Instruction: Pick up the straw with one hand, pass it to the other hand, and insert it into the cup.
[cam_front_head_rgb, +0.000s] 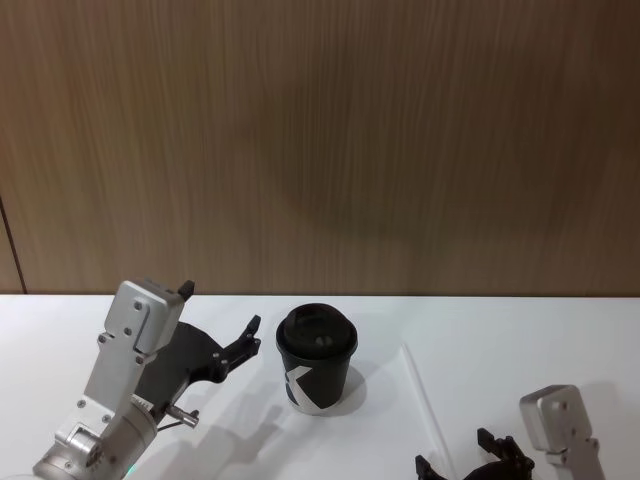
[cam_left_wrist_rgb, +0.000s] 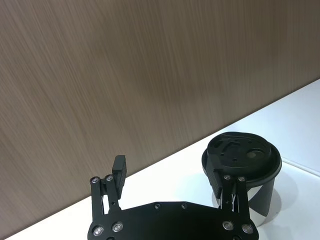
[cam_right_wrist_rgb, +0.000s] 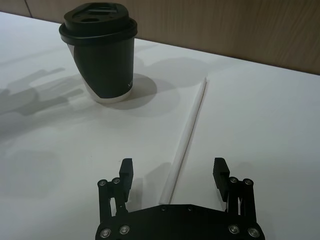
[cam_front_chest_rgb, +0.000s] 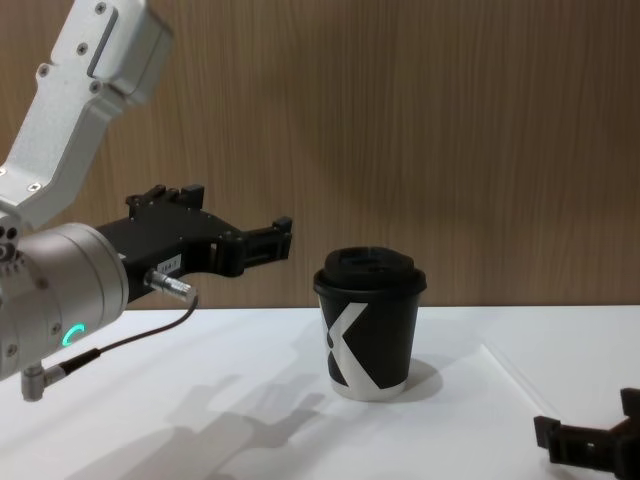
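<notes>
Right claw (cam_front_head_rgb: 455, 452), open at bottom right, straddles the straw (cam_front_head_rgb: 427, 400) for my grab; left claw (cam_front_head_rgb: 220, 310) hovers open by the cup (cam_front_head_rgb: 318, 370).

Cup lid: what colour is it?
Black, matching the cup; the lid shows best in the right wrist view.

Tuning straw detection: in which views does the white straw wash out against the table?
Head view: the straw is faint, white on the white table. Right wrist view: clearest, its edges crisp. Chest view: barely a pale line right of the cup.
</notes>
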